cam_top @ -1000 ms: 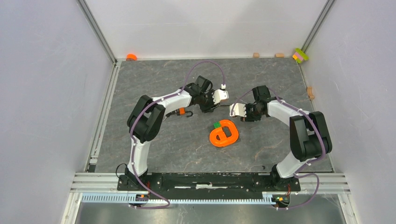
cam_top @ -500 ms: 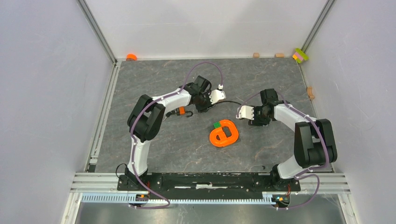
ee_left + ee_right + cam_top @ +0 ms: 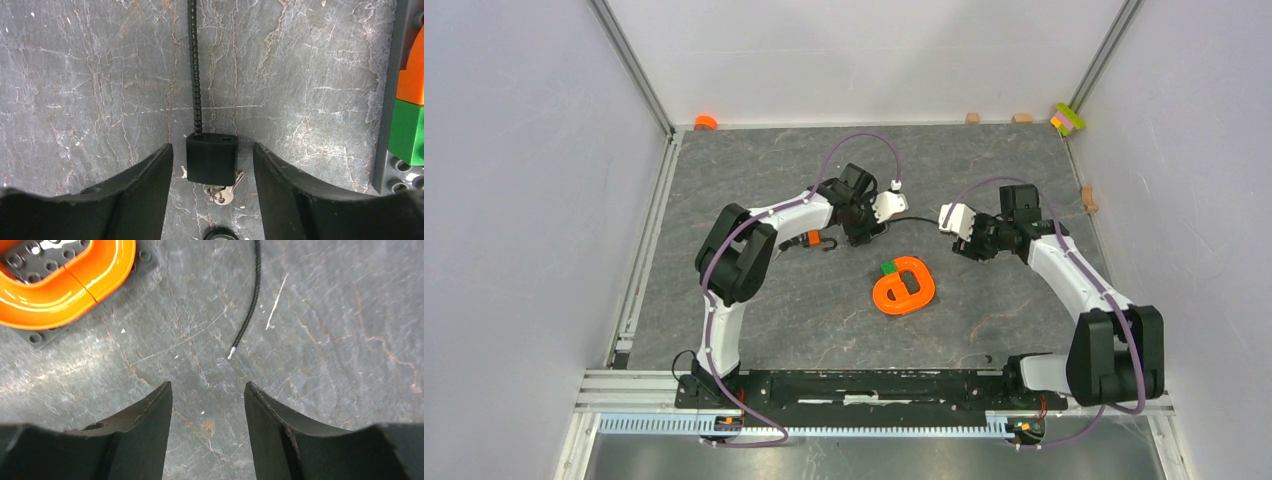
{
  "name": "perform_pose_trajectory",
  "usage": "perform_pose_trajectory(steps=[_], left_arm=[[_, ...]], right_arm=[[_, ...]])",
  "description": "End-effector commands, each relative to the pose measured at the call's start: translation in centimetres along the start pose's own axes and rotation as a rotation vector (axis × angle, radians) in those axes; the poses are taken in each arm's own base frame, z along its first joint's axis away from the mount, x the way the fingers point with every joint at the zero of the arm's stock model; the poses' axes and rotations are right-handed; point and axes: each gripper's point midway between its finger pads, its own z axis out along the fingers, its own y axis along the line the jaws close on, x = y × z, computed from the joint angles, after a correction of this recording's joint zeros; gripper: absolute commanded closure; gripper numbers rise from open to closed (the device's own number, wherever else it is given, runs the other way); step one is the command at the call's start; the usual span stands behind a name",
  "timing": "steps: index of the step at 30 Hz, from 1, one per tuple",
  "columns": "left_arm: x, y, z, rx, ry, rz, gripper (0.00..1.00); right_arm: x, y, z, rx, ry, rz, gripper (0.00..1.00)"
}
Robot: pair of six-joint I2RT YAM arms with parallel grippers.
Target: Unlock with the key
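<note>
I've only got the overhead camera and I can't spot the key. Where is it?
Observer: Left wrist view: the key pokes out beneath the small black lock, which lies on the table between the open fingers of the left gripper, touching neither.
Operator: Is the cable's other end plugged into it?
Observer: No. Right wrist view: its metal tip lies loose on the table, ahead of the open, empty right gripper.
</note>
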Motion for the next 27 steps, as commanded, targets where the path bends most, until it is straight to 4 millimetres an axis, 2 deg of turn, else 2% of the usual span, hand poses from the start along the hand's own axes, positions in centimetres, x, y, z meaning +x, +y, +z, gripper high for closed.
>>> perform_pose_trajectory(steps=[1, 5, 10, 14, 17, 18, 19, 22, 27], left_arm=[[-2.1, 0.4, -2.0, -0.043, -0.059, -0.029, 0.32], [-3.0, 0.9, -2.9, -0.073, -0.093, -0.021, 0.26], [-4.0, 1.9, -3.9, -0.128, -0.124, -0.018, 0.13], [-5.2, 4.5, -5.7, -0.285, -0.202, -0.072, 0.03], [-6.3, 6.6, -8.2, -0.430, -0.291, -0.113, 0.00], [-6.4, 7.1, -9.0, -0.462, -0.318, -0.126, 0.00], [-6.4, 8.0, -10.0, -0.523, -0.331, -0.156, 0.00], [-5.9, 9.9, -13.0, -0.658, -0.366, -0.276, 0.00], [-4.7, 11.3, -17.2, -0.765, -0.423, -0.458, 0.00]], right_arm=[[-3.0, -0.6, -1.2, 0.047, -0.129, 0.027, 0.41], [-3.8, -0.5, -1.8, 0.063, -0.158, 0.041, 0.40], [-4.6, -1.2, -2.2, 0.113, -0.199, 0.072, 0.36], [-4.8, -2.8, -2.3, 0.176, -0.202, 0.089, 0.28], [-4.3, -4.9, -2.4, 0.246, -0.164, 0.137, 0.21], [-4.1, -5.7, -2.5, 0.275, -0.151, 0.152, 0.09], [-4.1, -6.6, -2.7, 0.315, -0.145, 0.174, 0.02], [-4.1, -8.8, -3.5, 0.415, -0.140, 0.229, 0.02], [-5.7, -11.6, -5.2, 0.536, -0.217, 0.339, 0.02]])
